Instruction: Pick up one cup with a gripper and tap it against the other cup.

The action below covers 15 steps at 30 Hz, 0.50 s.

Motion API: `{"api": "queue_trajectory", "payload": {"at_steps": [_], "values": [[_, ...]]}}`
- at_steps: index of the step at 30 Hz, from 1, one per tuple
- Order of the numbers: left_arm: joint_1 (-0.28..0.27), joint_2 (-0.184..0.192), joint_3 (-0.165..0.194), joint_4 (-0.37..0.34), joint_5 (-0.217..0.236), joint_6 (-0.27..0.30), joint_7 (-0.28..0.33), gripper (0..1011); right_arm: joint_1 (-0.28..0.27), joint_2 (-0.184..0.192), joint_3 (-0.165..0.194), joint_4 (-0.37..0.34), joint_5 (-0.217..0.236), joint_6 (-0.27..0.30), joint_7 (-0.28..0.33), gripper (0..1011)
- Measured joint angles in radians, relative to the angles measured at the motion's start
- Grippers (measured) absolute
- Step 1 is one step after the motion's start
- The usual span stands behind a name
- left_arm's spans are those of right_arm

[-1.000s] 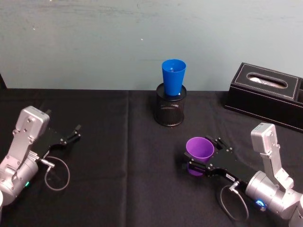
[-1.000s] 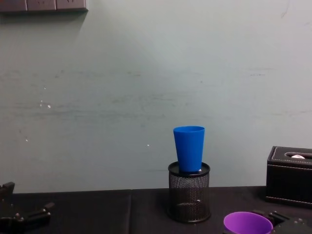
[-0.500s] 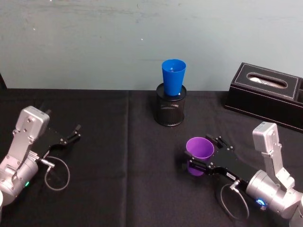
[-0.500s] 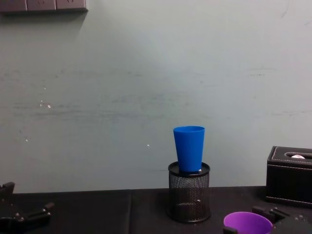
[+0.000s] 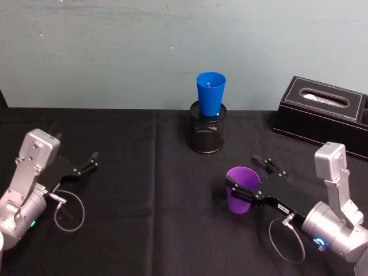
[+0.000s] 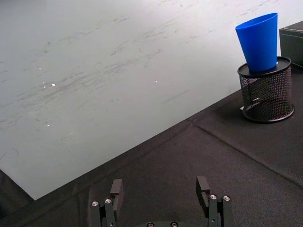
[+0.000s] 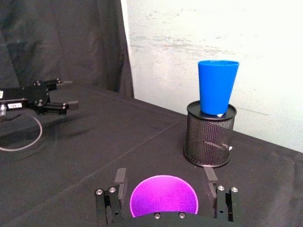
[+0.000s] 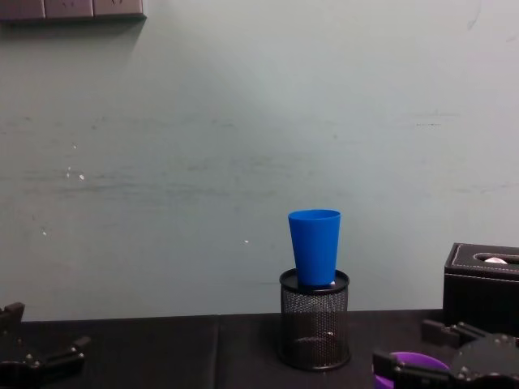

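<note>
Purple cup (image 5: 242, 189) upright on the black cloth, near side of the blue cup (image 5: 210, 94) perched on the mesh holder (image 5: 206, 134). Straddled by the spread right gripper (image 5: 252, 180); best squeezed evenly below the rim before lifting. Left gripper (image 5: 90, 161) idle, spread.

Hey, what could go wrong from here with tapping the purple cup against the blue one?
1. The blue cup stands perched on the mesh holder, so a firm tap could tip it off or topple both.
2. The right claw straddles the purple cup near its rim; the smooth tapered wall may slip downward once lifted.
3. The tissue box sits close on the right, so a wide swing might clip it.
</note>
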Motion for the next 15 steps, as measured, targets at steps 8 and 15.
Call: {"api": "queue_trajectory", "payload": {"at_steps": [8, 15], "values": [[0.000, 0.000, 0.000, 0.000, 0.000, 0.000, 0.000, 1011, -0.005, -0.003, 0.013, -0.017, 0.011, 0.000, -0.016, 1003], [0.000, 0.000, 0.000, 0.000, 0.000, 0.000, 0.000, 1011, -0.006, -0.006, 0.022, -0.033, 0.015, -0.011, -0.026, 1003]]}}
